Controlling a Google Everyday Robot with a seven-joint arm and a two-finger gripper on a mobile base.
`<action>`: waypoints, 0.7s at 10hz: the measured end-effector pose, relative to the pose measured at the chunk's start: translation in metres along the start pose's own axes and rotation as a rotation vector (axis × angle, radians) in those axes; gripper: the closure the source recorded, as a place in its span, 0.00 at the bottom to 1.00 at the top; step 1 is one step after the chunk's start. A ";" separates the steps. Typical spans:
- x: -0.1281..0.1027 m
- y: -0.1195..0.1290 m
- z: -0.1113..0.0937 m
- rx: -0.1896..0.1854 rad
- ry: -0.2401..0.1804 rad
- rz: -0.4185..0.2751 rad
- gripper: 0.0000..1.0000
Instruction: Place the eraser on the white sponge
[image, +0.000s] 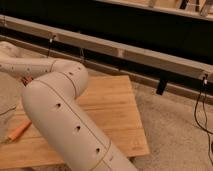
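White arm (55, 107) sprawls over wooden table (115, 110), left side. Eraser hidden. Gripper in sight, far left; cannot tell its grip.

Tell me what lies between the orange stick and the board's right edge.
In the camera view, the white arm blocks the stretch beside the orange stick; past it the wooden board is bare. The gripper is in frame.

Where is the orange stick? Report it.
The orange stick lies at the camera view's lower left on the wooden tabletop, right beside the white arm; the gripper is in frame.
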 end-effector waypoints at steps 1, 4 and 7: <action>0.000 -0.005 0.005 0.001 0.002 0.002 1.00; -0.002 -0.014 0.022 -0.007 0.009 -0.002 1.00; 0.000 -0.016 0.044 -0.023 0.033 -0.007 1.00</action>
